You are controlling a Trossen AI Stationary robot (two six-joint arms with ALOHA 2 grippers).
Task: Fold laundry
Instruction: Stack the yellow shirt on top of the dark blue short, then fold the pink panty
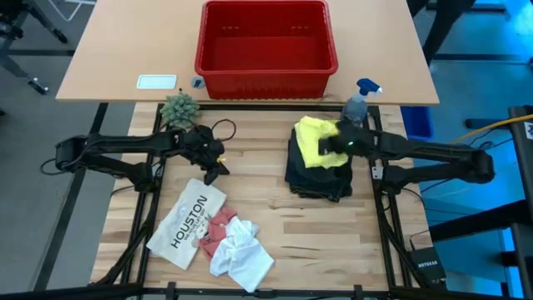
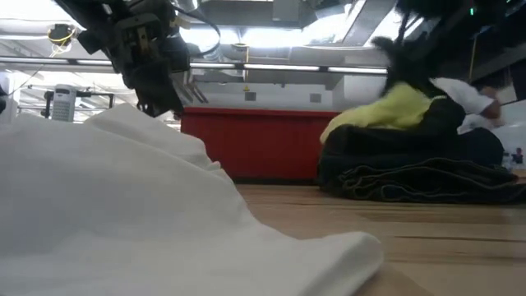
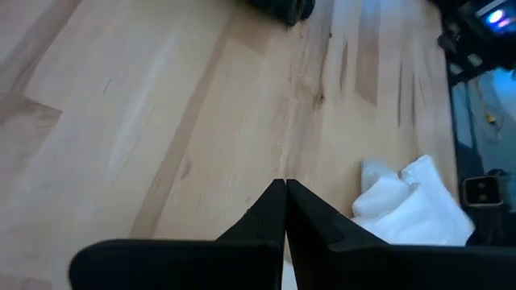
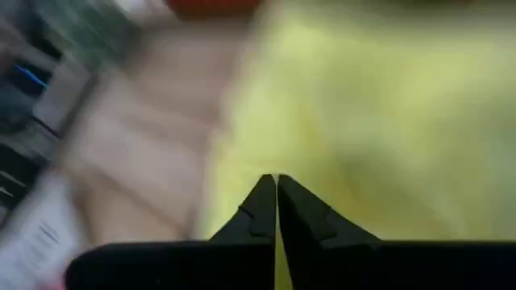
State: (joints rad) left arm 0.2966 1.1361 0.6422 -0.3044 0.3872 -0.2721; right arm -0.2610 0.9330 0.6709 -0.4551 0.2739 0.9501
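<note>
On the counter's right side, the yellow T-shirt lies crumpled atop the folded dark trousers. Just above it, the right gripper has its jaws closed and empty. It should open wide and pinch one clean hem edge. Mid-counter, the left gripper is moving, jaws closed, empty.

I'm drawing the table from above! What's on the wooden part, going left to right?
Flat white item printed HOUSTON → small pink cloth → crumpled white cloth → bright yellow T-shirt lying on the dark folded trousers.
</note>
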